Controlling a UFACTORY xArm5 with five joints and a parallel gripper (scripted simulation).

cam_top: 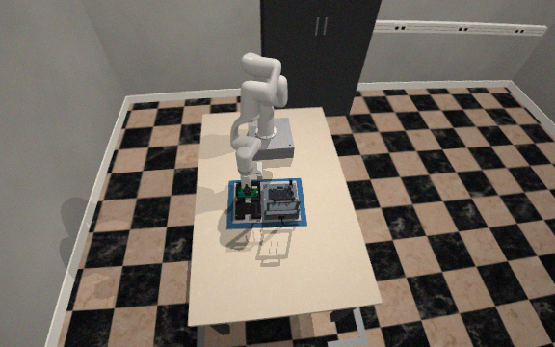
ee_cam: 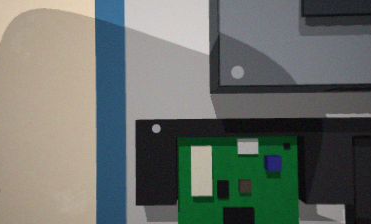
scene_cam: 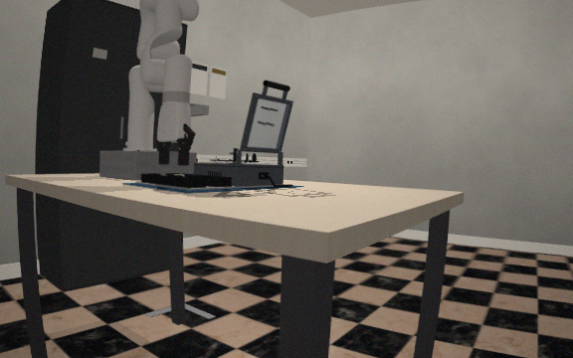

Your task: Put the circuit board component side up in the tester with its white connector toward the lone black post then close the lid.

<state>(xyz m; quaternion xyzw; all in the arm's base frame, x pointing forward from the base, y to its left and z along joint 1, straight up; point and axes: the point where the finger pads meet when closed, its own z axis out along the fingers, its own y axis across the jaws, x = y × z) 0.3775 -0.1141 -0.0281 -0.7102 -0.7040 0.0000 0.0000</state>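
Note:
The green circuit board (ee_cam: 237, 181) lies component side up in the black tray (ee_cam: 246, 165), with its white connector (ee_cam: 201, 171) along its left side in the wrist view. The board also shows in the overhead view (cam_top: 248, 191), at the far end of the tray (cam_top: 247, 203). My gripper (scene_cam: 173, 151) is open and empty, hovering just above the board; its fingers are out of the wrist view. The grey tester (cam_top: 282, 200) stands right of the tray with its lid (scene_cam: 266, 122) raised upright.
Tray and tester sit on a blue mat (cam_top: 266, 203) in the middle of a beige table. The arm's grey base block (cam_top: 276, 139) stands behind the mat. A black cabinet (cam_top: 319, 50) is beyond the table's far end.

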